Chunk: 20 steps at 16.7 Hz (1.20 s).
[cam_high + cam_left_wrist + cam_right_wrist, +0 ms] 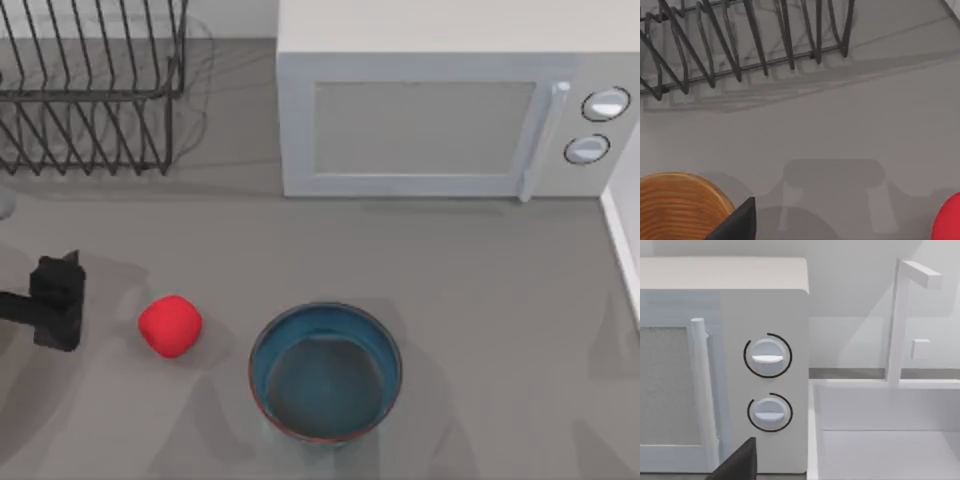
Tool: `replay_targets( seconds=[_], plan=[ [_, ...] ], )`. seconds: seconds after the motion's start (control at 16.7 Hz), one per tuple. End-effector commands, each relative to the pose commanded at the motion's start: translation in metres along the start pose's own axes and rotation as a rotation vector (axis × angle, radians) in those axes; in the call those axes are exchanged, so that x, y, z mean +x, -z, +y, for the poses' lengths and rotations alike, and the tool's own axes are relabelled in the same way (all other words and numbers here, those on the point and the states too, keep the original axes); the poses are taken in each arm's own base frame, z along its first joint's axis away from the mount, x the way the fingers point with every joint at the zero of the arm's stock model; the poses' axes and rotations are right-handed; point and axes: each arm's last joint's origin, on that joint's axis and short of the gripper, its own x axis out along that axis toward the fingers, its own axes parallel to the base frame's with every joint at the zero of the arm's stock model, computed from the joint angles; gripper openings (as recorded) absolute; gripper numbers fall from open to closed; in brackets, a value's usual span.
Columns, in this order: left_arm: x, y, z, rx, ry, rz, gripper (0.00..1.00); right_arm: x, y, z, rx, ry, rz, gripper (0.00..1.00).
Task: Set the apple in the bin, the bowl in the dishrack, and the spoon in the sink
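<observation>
The red apple (170, 325) lies on the grey counter at the front left, and its edge shows in the left wrist view (949, 220). My left gripper (58, 300) hovers just left of it, apart from it. The teal bowl (325, 372) with a reddish-brown rim stands upright to the right of the apple. The black wire dishrack (90, 90) stands at the back left and also crosses the left wrist view (740, 45). The white sink (880, 440) with its faucet lies at the far right, faced by my right gripper (737, 465). The spoon is out of view.
A white microwave (450, 100) with two knobs stands at the back, between dishrack and sink. A round ribbed orange-brown thing (680, 205) lies close under my left wrist; I cannot tell whether it is the bin. Open counter runs between microwave and bowl.
</observation>
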Motion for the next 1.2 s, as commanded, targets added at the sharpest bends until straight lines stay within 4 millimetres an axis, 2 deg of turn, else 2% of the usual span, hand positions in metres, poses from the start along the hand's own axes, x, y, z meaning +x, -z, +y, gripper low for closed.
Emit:
replay_targets(
  seconds=[0.18, 0.36, 0.54, 0.72, 0.9, 1.2],
  plan=[
    [0.04, -0.026, -0.01, 0.095, 0.088, 0.309, 1.0, 0.0, 0.0, 0.0, 0.0, 0.0, 0.0, 1.0],
    [0.086, -0.041, -0.026, 0.195, 0.169, 0.58, 1.0, 0.0, 0.0, 0.0, 0.0, 0.0, 0.0, 1.0],
    [0.124, -0.049, -0.045, 0.281, 0.234, 0.767, 1.0, 0.0, 0.0, 0.0, 0.0, 0.0, 0.0, 1.0],
    [0.153, -0.054, -0.061, 0.342, 0.28, 0.884, 1.0, 0.0, 0.0, 0.0, 0.0, 0.0, 0.0, 1.0],
    [0.168, -0.054, -0.07, 0.373, 0.305, 0.94, 1.0, 0.0, 0.0, 0.0, 0.0, 0.0, 0.0, 1.0],
    [0.17, -0.054, -0.069, 0.37, 0.303, 0.942, 1.0, 0.0, 0.0, 0.0, 0.0, 0.0, 0.0, 1.0]
  ],
)
